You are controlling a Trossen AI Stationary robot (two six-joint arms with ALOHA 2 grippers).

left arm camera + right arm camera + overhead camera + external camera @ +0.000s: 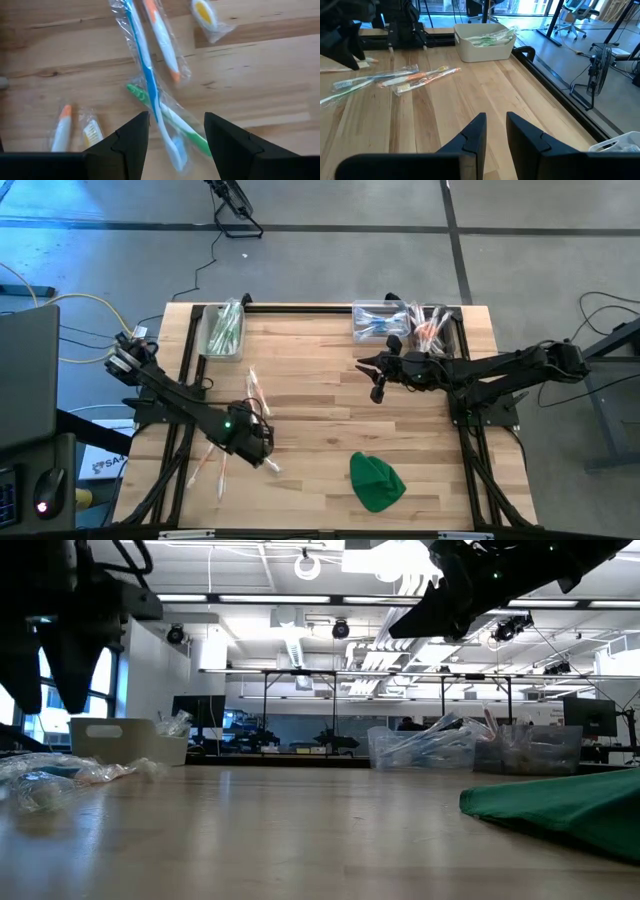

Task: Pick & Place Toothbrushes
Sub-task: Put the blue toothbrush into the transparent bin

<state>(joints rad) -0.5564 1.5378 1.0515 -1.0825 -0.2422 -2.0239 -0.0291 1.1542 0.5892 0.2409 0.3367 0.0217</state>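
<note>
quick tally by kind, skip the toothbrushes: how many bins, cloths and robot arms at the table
bins: 3
green cloth: 1
robot arms: 2
total: 6

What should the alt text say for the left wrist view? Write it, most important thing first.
The left gripper hangs open above wrapped toothbrushes on the wooden table, its fingers either side of a blue toothbrush crossing a green toothbrush. Orange-accented ones lie nearby.
</note>
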